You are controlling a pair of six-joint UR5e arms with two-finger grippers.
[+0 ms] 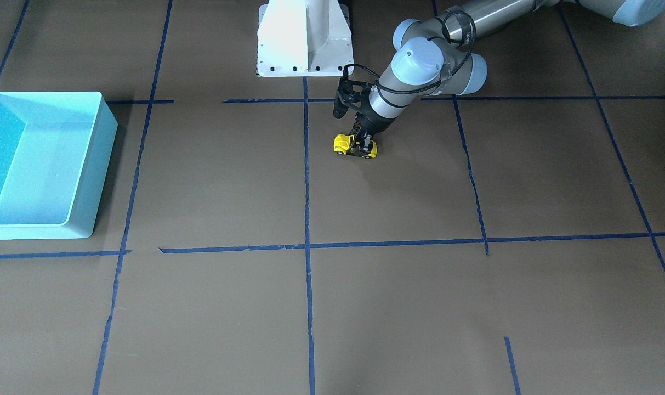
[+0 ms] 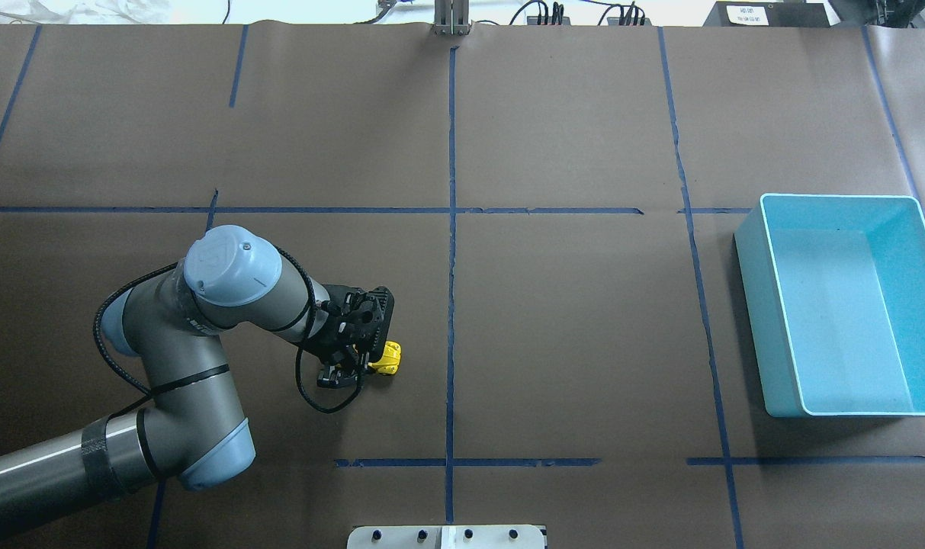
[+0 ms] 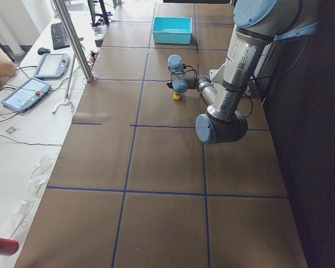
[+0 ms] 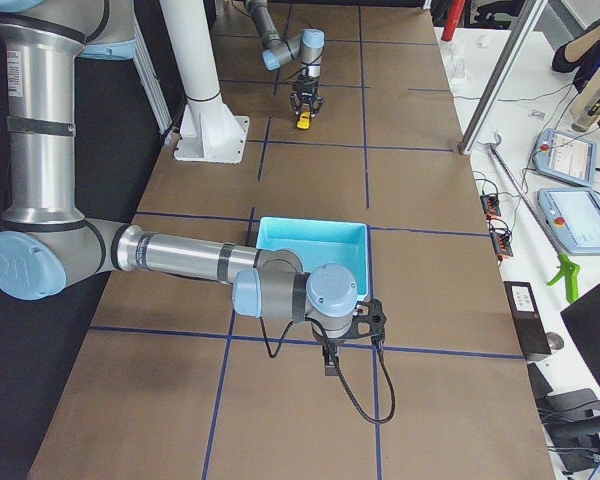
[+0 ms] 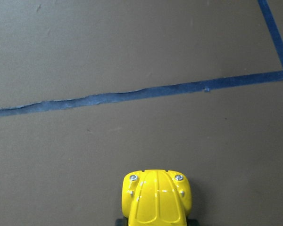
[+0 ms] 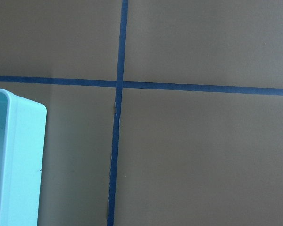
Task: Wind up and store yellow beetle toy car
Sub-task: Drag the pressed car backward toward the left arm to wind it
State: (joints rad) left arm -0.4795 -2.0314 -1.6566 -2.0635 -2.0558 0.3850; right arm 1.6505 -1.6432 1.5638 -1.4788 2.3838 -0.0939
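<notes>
The yellow beetle toy car point(image 1: 342, 144) stands on its wheels on the brown table, near the robot's base. It also shows in the overhead view point(image 2: 390, 356) and fills the bottom of the left wrist view point(image 5: 156, 197), nose pointing away. My left gripper point(image 1: 364, 146) comes down on the car's rear half with its fingers closed against its sides; in the overhead view the left gripper point(image 2: 367, 358) hides the car's rear. My right gripper point(image 4: 330, 362) shows only in the exterior right view, low over the table beside the bin, and I cannot tell its state.
The light blue bin point(image 2: 750, 305) stands open at the table's right side, far from the car; it also shows in the front view point(image 1: 101, 170) and its corner in the right wrist view point(image 6: 26, 160). Blue tape lines cross the table. The white robot base point(image 1: 305, 38) stands behind the car.
</notes>
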